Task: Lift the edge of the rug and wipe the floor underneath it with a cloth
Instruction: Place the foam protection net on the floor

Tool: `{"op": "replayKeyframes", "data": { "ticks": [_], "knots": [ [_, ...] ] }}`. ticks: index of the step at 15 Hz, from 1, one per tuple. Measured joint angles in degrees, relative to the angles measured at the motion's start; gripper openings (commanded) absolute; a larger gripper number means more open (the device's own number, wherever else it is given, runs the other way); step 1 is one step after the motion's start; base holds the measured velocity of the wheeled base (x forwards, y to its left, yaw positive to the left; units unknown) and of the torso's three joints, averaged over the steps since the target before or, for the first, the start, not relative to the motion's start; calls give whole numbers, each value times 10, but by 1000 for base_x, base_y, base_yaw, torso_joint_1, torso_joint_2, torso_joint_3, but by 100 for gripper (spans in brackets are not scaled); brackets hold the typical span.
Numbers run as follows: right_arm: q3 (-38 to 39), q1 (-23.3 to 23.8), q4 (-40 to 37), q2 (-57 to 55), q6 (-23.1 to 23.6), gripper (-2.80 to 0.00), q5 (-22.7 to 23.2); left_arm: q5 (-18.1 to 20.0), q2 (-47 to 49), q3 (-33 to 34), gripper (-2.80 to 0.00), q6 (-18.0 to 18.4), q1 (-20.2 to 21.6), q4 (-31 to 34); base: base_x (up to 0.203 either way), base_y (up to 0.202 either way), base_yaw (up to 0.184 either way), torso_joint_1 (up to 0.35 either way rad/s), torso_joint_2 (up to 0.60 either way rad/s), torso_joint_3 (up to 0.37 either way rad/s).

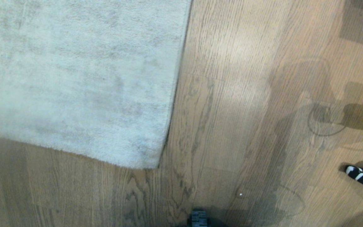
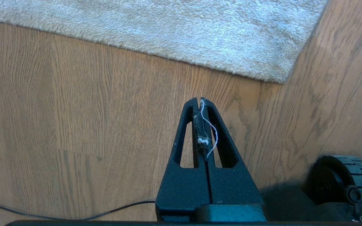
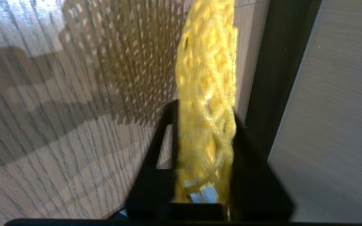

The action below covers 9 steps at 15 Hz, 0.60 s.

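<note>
Off to the right, the right claw (image 3: 204,131) seems to grip the yellow mesh cloth (image 3: 206,78) between its fingers. The rug edge (image 1: 172,104) lies flat on the floor (image 1: 232,94), nearer the left claw (image 2: 200,102), which is closed and empty.

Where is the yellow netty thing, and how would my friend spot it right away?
Start at the brown wood floor, out past the side of the big grey rug. Look at the right gripper: the cloth lies between its black fingers, which are somewhat apart. It is the only bright yellow thing here, full of little net holes, unlike the fuzzy rug.
</note>
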<state>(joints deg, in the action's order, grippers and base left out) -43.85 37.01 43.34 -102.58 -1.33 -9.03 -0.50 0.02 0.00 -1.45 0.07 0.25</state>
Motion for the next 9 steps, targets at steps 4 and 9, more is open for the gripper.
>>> {"op": "replayKeyframes", "data": {
  "ticks": [4,9],
  "knots": [
    [4,0,0,1,2,0,-1,0,0,0,-280,0,0,0,0,0,0,0,0,0],
    [55,0,-2,35,4,0,-1,0,0,0,-280,0,0,0,0,0,0,0,0,0]
  ]
}}
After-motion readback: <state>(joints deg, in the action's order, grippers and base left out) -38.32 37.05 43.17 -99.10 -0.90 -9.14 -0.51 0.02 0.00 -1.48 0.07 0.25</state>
